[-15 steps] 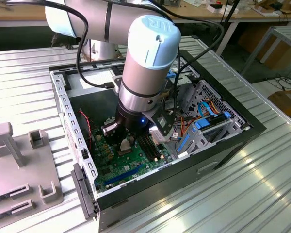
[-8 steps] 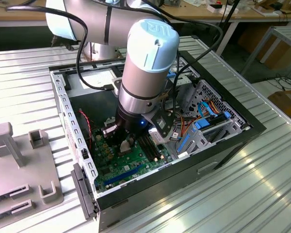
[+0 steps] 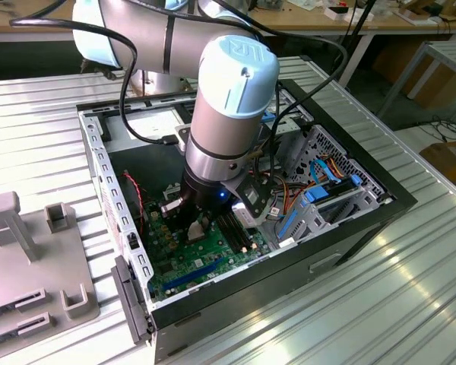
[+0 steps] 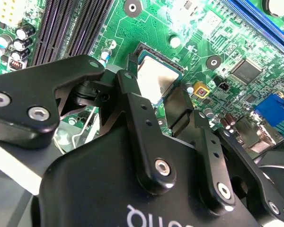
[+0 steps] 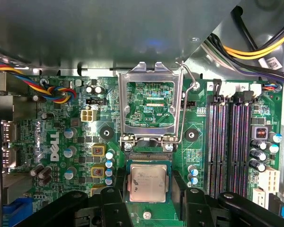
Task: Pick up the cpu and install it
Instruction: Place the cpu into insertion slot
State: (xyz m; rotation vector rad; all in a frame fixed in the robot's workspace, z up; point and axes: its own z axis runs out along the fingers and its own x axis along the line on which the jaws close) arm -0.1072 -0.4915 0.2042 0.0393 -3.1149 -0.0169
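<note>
Black gripper (image 4: 155, 90): jaws parted, straddling small silvery square cpu (image 5: 147, 179) (contact unclear) | cpu just beside raised metal socket frame (image 5: 149, 71) | black case (image 3: 327, 251) on ribbed metal table (image 3: 380, 304)

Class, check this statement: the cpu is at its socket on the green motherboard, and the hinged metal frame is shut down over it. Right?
Not quite. The hinged metal frame is swung open, clear of the cpu, which is at its socket on the green motherboard with its top uncovered. The first wrist view shows it.
</note>
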